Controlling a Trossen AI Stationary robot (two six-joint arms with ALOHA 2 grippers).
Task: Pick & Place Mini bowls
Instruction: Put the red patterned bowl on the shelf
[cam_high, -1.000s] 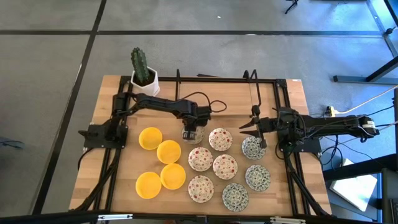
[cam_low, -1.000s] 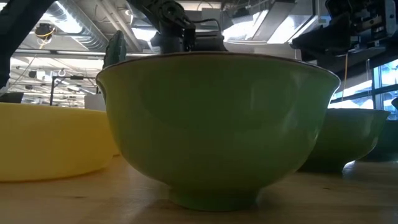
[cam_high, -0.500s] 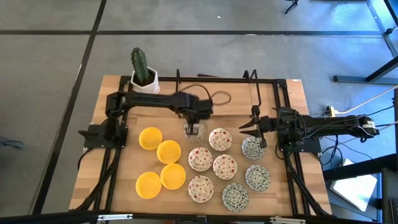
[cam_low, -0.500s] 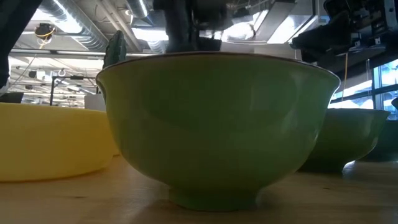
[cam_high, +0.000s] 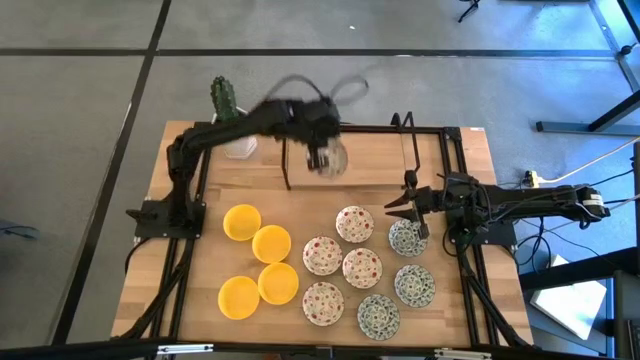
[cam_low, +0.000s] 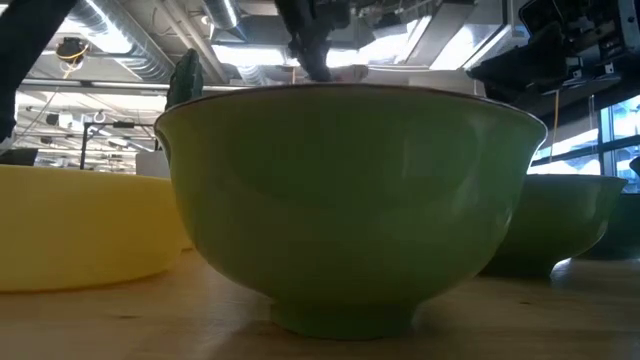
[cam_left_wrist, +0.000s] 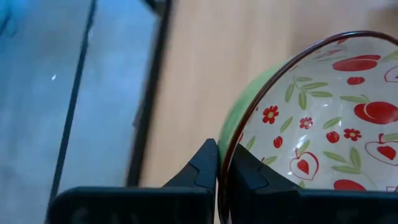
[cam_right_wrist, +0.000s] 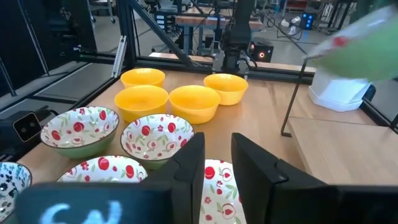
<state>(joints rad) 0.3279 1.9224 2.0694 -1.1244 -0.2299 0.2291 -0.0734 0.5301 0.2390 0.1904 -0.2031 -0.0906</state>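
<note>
The surface (cam_high: 470, 160), a wooden top edged by a black frame, carried the whole set. On its left side four yellow bowls (cam_high: 258, 262) sat clustered, some touching. In the middle lay four red bowls (cam_high: 342, 267), white with red speckles, packed close together. Toward the right stood three grey-patterned bowls (cam_high: 401, 279).

The left arm reached across the far part of the surface, blurred in motion, its gripper (cam_high: 322, 150) held high near the back edge. In its wrist view the fingers (cam_left_wrist: 205, 168) were clenched on the rim of a carried bowl (cam_left_wrist: 311, 130), one inside and one outside; the bowl was green outside with red fruit and flowers inside, tilted, clear of the wood. A cactus pot (cam_high: 236, 145) stood at the far left corner, partly hidden by the arm.

The right gripper (cam_high: 402, 208) waited by the nearest grey-patterned bowl, fingers (cam_right_wrist: 189, 163) parted with nothing between them.

As a judgement, the task looked early or midway: one bowl was in transit with no visible destination, and eleven were left sitting in their groups.
</note>
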